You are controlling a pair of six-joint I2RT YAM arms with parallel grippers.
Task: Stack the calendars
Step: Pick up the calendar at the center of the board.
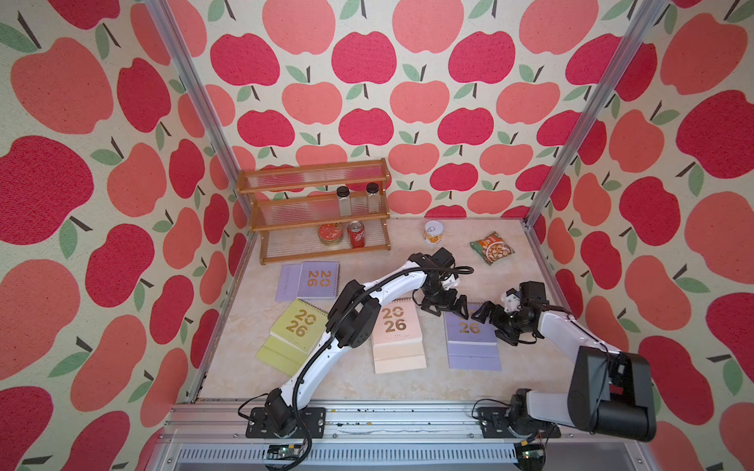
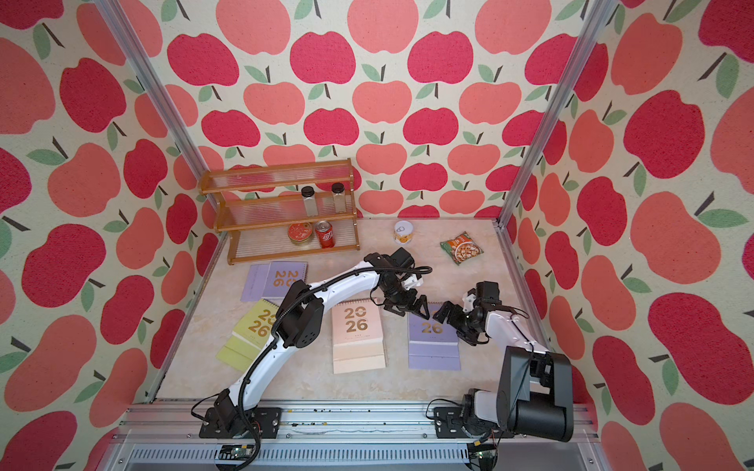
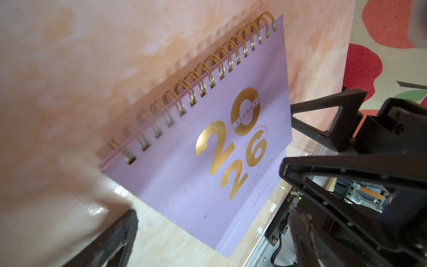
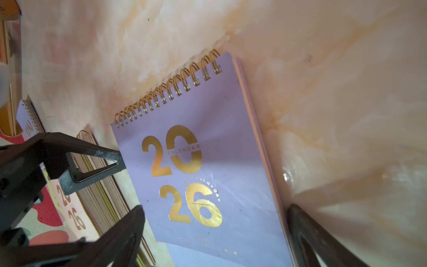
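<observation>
Hovering wide open, the left end effector (image 1: 446, 308) and right end effector (image 1: 489, 324) crowd the spiral edge of the lilac calendar (image 1: 471, 340), at 3 o'clock of the pink calendar (image 1: 395, 326). They look close enough to clash, or a pinch could skid it along the counter (image 1: 408, 387).

shelf rack (image 1: 314, 212) at worktop's (image 1: 530, 379) far left corner; can (image 1: 433, 232), snack packet (image 1: 491, 247) toward far right corner; calendars (image 1: 395, 326) in a row across the middle.
</observation>
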